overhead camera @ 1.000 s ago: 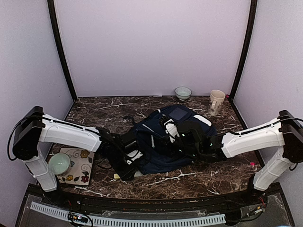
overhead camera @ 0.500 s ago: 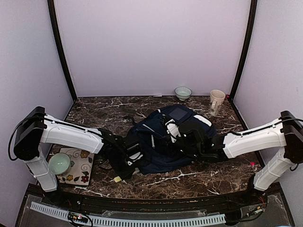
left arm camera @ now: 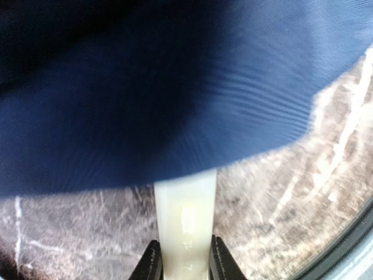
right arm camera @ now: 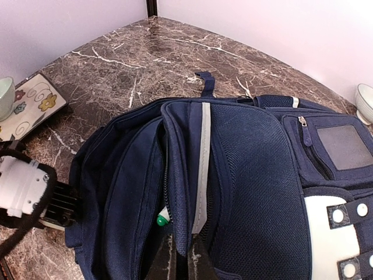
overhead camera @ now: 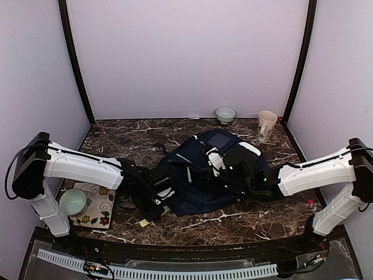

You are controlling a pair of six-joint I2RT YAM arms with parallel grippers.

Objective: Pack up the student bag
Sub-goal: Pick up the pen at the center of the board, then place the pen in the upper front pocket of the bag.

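Note:
The student bag (overhead camera: 198, 178), navy with a white stripe and a white patch, lies in the middle of the marble table. My right gripper (right arm camera: 187, 258) is shut on the edge of its striped flap (right arm camera: 201, 175) and holds the pocket apart. A green-capped marker (right arm camera: 162, 218) shows inside the gap. In the top view that gripper (overhead camera: 220, 165) sits over the bag's centre. My left gripper (left arm camera: 185, 265) is low at the bag's near left edge (left arm camera: 175, 99). Its jaws press both sides of a pale yellow bar (left arm camera: 185, 221), whose far end is hidden under the fabric.
A small bowl (overhead camera: 225, 114) and a cream mug (overhead camera: 267, 125) stand at the back right. At the front left lies a floral mat (overhead camera: 100, 205) with a pale green bowl (overhead camera: 73, 201) on it. The table's front rim (left arm camera: 349, 251) is close in front of the left gripper.
The left jaws have closed in onto the pale yellow bar, and the left arm has shifted slightly toward the front. The right gripper has stayed shut on the flap and drifted a little right.

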